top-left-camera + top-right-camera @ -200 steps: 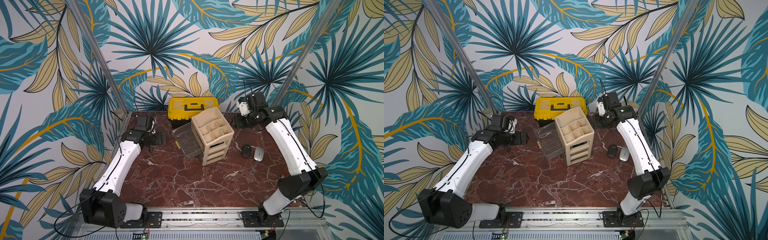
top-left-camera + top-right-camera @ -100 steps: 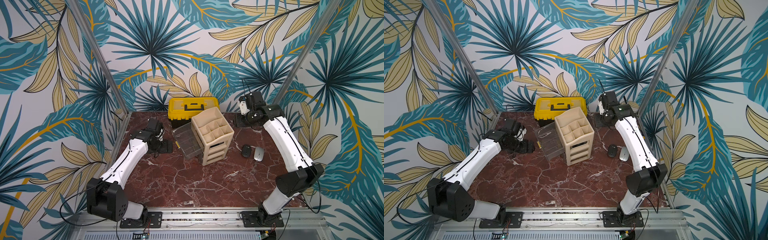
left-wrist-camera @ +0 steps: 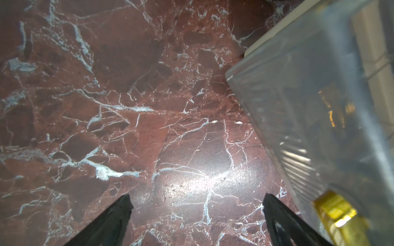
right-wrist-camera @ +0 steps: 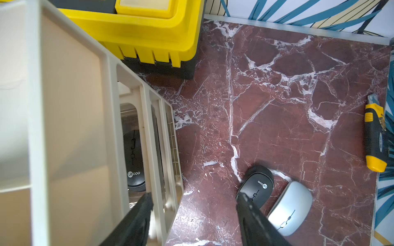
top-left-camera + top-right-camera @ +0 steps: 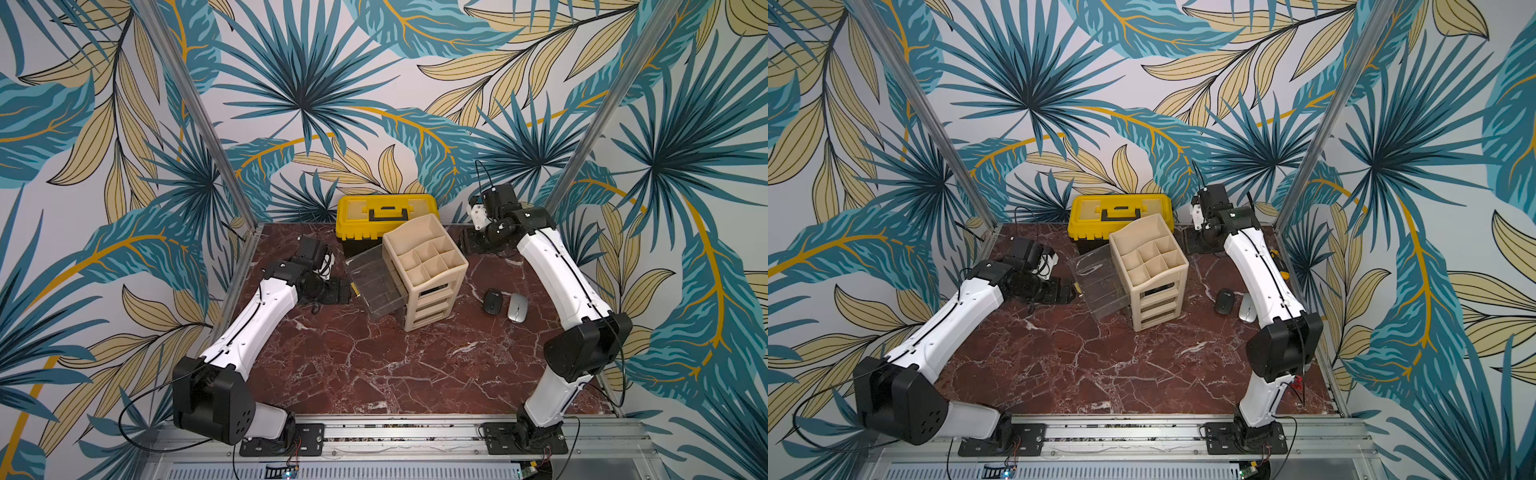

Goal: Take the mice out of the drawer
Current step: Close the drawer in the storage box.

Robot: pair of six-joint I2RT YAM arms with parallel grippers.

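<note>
Table (image 5: 374,374), red marble, fills most of my feed. Left arm (image 5: 257,324) reaches in along the left side and right arm (image 5: 557,274) along the right, up to the back corner. Yellow toolbox (image 5: 386,212) sits shut against the back wall. The beige organizer (image 5: 432,282) stands just in front of it, turned at an angle. A clear drawer (image 5: 374,282) sticks out of its left side, and through the blurred wall I can't tell what's in that end.

Left gripper (image 3: 197,198) is spread wide with only bare marble between the tips, low and just beside the drawer's corner. Right gripper (image 4: 195,194) is also parted and pinching nothing, up over the organizer's right edge.

Mice: black mouse (image 5: 492,301) and silver mouse (image 5: 518,308) lie on the table right of the organizer, side by side, black one nearer it. A second black mouse (image 4: 134,159) is inside the organizer, lying in a clear tray under the top compartments (right wrist view only, and I can't tell which level).

Knife (image 4: 375,136), yellow and black, lies along the table's right edge by the wall, well apart from the mice.
</note>
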